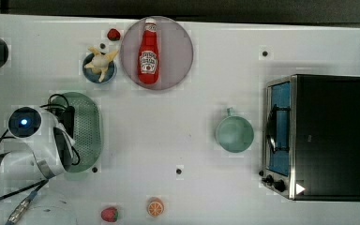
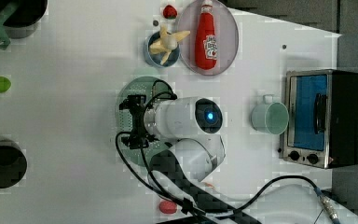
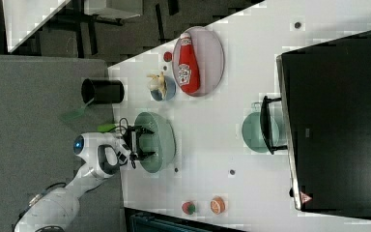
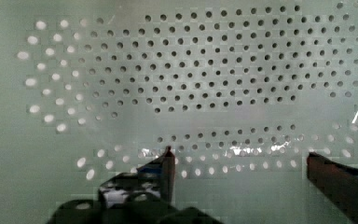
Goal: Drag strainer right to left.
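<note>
A white tabletop is seen, bordered by dark floor along the top view's upper edge. The strainer lies toward the top view's left, partly covered by the arm. The gripper is held over the strainer's perforated floor with its fingers spread fully apart, and nothing is gripped between them. At the top view's right a toaster oven stands close to the table edge, with a mint-green cup just beside its door. Toward the upper edge a ketchup bottle lies on a round plate, near a small blue bowl. A broad bare stretch of table is left between strainer and cup. An orange half sits by the lower edge.
</note>
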{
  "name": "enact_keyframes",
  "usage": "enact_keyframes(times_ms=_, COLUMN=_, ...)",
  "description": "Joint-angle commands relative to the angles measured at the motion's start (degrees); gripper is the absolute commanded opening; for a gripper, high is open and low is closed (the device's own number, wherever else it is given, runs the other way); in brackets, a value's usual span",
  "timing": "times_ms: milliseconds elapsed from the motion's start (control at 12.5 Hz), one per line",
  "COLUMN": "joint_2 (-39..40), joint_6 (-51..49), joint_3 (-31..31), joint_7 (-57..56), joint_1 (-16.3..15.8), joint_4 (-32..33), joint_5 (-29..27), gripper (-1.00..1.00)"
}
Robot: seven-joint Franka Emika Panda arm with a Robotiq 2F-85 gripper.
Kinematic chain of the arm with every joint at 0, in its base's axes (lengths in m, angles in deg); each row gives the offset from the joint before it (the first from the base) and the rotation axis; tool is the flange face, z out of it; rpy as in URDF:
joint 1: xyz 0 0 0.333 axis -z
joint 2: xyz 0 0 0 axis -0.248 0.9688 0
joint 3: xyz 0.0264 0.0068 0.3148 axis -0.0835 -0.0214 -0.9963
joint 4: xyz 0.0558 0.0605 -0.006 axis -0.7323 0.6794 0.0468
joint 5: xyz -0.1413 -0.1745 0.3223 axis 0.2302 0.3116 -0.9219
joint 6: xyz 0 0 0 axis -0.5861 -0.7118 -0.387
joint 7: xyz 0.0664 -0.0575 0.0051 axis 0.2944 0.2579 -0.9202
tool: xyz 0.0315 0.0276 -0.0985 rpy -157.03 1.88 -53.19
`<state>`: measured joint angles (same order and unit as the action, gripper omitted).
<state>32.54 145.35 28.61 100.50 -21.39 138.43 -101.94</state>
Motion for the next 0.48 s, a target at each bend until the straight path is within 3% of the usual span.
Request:
enact_keyframes(times_ms=80, joint_2=2.57, joint_6=0.9, joint_3=0.17, joint_7=4.35, joint_1=-1.98, joint_4=-3.81, joint_5=0.47, gripper=1.0)
enact_keyframes(times_ms=480, joint_2=0.9, joint_6=-0.16, joint_3=1.58, joint_7=3.56, joint_1=-2.98, joint_4=-4.55, joint_5=0.81, gripper=1.0)
